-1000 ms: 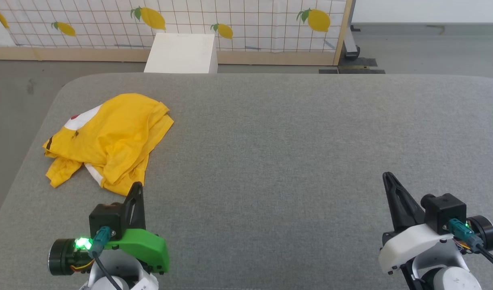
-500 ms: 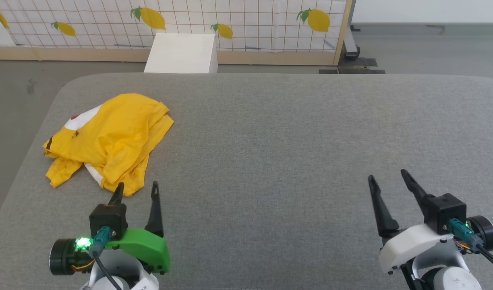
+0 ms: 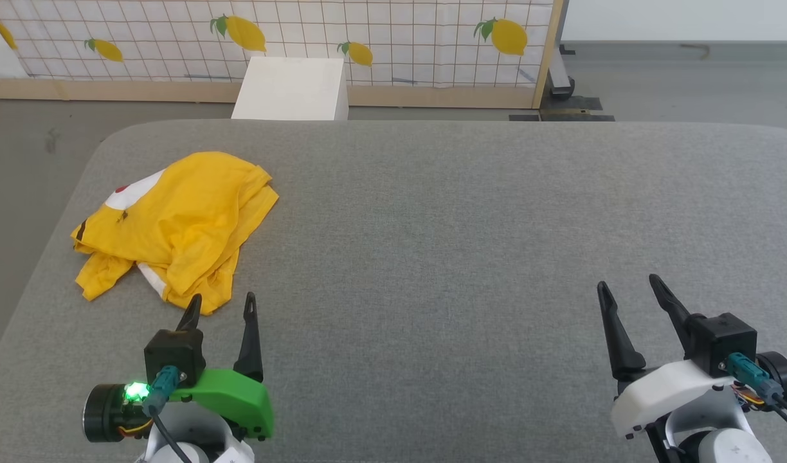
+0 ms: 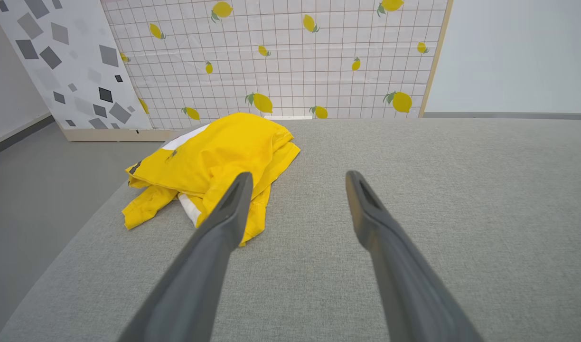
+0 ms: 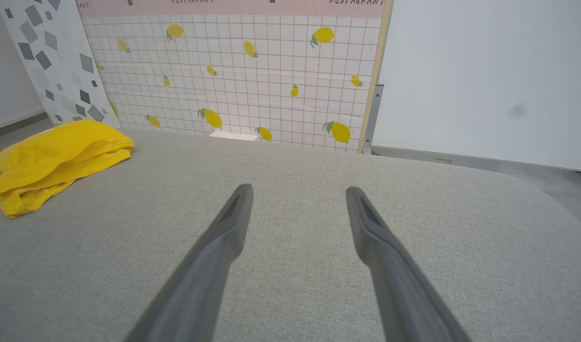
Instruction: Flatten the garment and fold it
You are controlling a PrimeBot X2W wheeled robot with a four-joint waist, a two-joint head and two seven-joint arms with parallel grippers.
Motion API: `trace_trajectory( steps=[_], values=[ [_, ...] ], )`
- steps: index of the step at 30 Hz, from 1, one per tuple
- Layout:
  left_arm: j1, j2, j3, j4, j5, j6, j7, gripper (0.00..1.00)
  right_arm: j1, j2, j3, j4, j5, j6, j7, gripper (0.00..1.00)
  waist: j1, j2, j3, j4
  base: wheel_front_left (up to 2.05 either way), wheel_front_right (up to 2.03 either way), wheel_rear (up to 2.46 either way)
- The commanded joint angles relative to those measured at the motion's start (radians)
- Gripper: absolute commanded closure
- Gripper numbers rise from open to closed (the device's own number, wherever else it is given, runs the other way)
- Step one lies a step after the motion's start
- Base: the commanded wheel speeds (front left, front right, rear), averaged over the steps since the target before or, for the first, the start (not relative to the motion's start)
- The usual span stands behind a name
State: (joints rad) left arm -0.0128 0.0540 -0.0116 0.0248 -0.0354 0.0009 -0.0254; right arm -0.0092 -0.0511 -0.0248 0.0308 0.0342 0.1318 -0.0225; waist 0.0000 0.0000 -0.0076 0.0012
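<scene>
The bright yellow T-shirt (image 3: 175, 225) lies crumpled in a heap on the left part of the grey padded table (image 3: 432, 244), a white patch with a red dot showing at its far left edge. It also shows in the left wrist view as the T-shirt (image 4: 214, 156) and at the left edge of the right wrist view as the T-shirt (image 5: 53, 156). My left gripper (image 3: 222, 299) is open, its fingertips just short of the shirt's near hem. My right gripper (image 3: 628, 283) is open over bare table at the lower right, far from the shirt.
A white box (image 3: 290, 90) stands on the floor behind the table's far edge. A lemon-print screen (image 3: 368, 38) closes the back. The table's left edge (image 3: 40, 270) runs close to the shirt. Grey floor lies beyond.
Both grippers have gone from shut to open. The head camera has tilted slightly, shifting the whole picture down a little. The shirt has not moved.
</scene>
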Motion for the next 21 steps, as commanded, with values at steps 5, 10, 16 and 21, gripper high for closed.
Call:
trace_trajectory(
  steps=[5, 10, 16, 21],
  values=[
    [0.009, 0.002, 0.002, 0.013, -0.015, 0.001, -0.018, 0.0, 0.024, 0.0, -0.009, 0.015, 0.021, 0.0, -0.02, 0.0, 0.0, 0.0, -0.005, 0.015, 0.0, 0.0, 0.0],
    [0.012, 0.005, 0.004, 0.019, -0.022, 0.003, -0.028, 0.0, 0.029, 0.0, -0.013, 0.025, 0.031, 0.0, -0.03, 0.0, 0.0, 0.0, -0.009, 0.04, 0.0, 0.0, 0.0],
    [0.017, 0.011, 0.008, 0.027, -0.032, 0.005, -0.041, 0.0, 0.032, 0.0, -0.014, 0.041, 0.044, 0.0, -0.042, 0.0, 0.0, 0.0, -0.012, 0.073, 0.0, 0.0, 0.0],
    [0.024, 0.013, 0.009, 0.031, -0.04, 0.008, -0.051, 0.0, 0.036, 0.0, -0.017, 0.054, 0.053, 0.0, -0.053, 0.0, 0.0, 0.0, -0.017, 0.105, 0.0, 0.0, 0.0]
  ],
)
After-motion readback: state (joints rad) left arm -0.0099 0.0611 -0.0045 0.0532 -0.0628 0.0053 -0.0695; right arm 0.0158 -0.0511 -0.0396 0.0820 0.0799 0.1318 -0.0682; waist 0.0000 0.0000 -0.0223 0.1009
